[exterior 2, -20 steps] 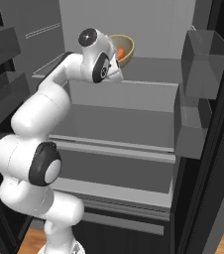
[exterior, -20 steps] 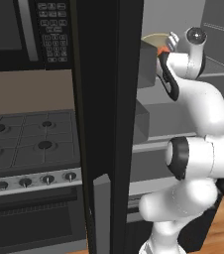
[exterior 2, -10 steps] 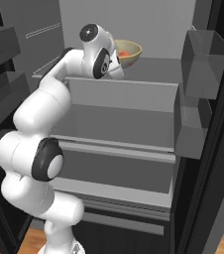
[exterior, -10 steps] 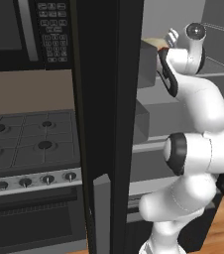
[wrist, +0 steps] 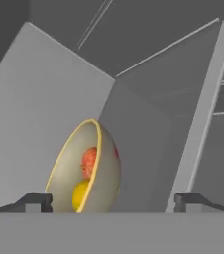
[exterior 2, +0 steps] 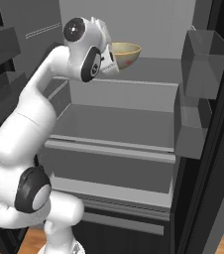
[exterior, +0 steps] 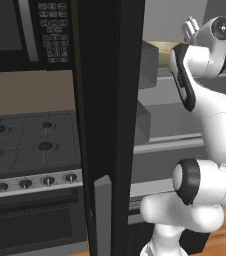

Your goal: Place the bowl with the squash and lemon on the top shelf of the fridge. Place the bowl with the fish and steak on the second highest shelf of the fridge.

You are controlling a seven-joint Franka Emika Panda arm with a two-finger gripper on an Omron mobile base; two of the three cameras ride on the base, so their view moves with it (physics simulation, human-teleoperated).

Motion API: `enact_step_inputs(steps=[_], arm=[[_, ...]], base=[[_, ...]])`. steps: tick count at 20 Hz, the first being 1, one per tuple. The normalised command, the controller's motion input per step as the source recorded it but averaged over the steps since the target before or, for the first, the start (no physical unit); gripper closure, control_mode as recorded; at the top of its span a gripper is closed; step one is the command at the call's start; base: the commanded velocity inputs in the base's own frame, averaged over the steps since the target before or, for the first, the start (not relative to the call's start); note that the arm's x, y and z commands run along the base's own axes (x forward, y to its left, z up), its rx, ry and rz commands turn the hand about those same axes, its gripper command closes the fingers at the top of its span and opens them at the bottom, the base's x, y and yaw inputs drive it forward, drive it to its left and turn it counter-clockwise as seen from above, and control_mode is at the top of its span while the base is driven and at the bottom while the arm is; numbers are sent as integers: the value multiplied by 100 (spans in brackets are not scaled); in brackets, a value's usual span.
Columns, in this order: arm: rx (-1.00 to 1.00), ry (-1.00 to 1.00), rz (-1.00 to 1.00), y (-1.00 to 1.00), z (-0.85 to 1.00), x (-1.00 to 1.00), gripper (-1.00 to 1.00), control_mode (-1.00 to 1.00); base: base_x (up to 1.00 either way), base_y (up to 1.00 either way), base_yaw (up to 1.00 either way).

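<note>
Fridge (exterior 2: 134, 114) top shelf (exterior 2: 148, 72) bears bowl (exterior 2: 124, 52); arm stretched up, pincer (wrist: 113, 201) spread wide, empty

Black gas stove (exterior: 27, 145) with silver knobs, dark microwave (exterior: 20, 32) above, tan backsplash (exterior: 30, 90), wooden floor (exterior: 225, 240).

The keypad (exterior: 55, 27) markings are too blurred to read.

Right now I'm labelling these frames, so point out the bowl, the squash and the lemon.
bowl (exterior 2: 125, 51), right base view, outer wall below the rim.
squash (wrist: 88, 161), hand view, its orange-red face inside the bowl.
lemon (wrist: 80, 194), hand view, its yellow side beside the squash.
</note>
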Motion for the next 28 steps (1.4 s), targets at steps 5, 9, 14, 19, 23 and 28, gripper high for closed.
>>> enact_step_inputs(steps=[5, 9, 14, 19, 23, 28], arm=[[0, -13, 0, 2, 2, -100, -100, -100], [0, -5, 1, 12, 0, -100, -100, -100], [0, 1, 2, 8, -6, -100, -100, -100], [-3, 25, 8, 9, -40, -79, -100, -100], [-7, 37, 10, 7, -40, -19, -100, -100], [-7, 22, 7, 3, -8, 0, -100, -100]], base=[[0, 0, 0], [0, 0, 0], [0, 0, 0], [0, 0, 0], [0, 0, 0], [0, 0, 0]])
